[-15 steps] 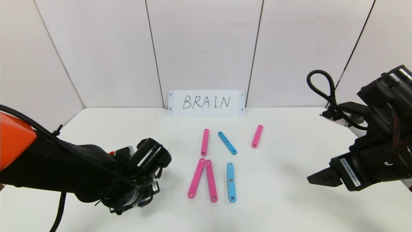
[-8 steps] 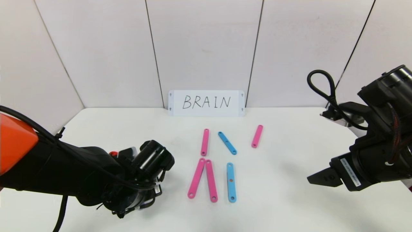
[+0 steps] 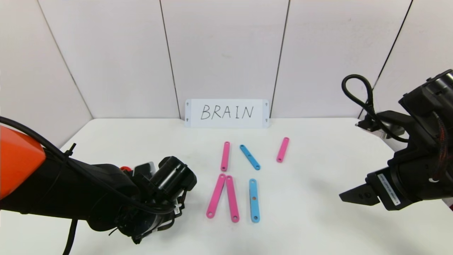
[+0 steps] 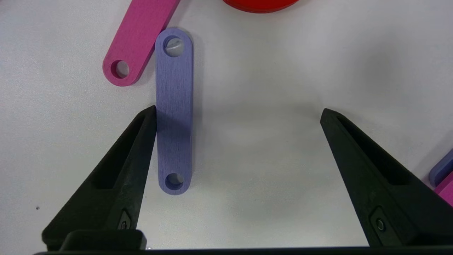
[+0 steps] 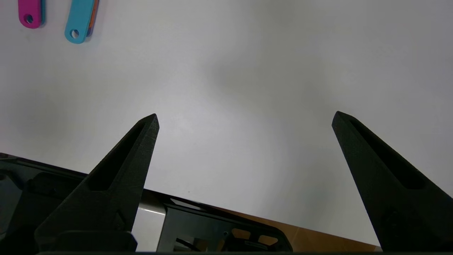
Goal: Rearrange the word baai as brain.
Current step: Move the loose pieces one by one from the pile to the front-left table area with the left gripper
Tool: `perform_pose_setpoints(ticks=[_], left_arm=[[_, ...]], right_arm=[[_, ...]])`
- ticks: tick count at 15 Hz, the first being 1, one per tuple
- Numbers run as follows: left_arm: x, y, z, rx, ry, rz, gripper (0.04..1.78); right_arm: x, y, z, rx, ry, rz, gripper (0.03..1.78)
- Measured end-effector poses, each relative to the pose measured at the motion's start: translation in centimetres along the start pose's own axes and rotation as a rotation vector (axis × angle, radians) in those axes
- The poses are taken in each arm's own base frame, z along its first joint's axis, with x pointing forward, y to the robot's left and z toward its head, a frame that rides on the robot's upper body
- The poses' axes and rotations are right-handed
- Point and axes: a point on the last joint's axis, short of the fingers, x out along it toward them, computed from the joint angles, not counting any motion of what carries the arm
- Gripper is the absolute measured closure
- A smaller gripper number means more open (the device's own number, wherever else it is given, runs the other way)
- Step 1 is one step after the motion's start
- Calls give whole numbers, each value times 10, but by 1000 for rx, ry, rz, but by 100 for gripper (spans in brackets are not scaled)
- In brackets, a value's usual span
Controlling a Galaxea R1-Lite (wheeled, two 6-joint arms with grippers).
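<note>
I see the card standing at the table's far edge, middle. Before it lie three short strips in a row, well apart. Nearer me, two long strips touch at their far ends, a third just right of them. My left gripper sits low at the near left, one strip lying against a finger.

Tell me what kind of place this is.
Probably a robot test station, not a home: a bare white table walled by plain white panels, a handwritten BRAIN card propped at the back, and coloured plastic strips laid out as letters.
</note>
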Motion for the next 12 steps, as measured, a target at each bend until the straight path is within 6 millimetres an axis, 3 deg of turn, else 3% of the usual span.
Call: perform_pose_setpoints(ticks=[12], left_arm=[[1,-13,8,-20,-18,-37,21]], right_arm=[[-5,-1,-1,2,-16,5,10]])
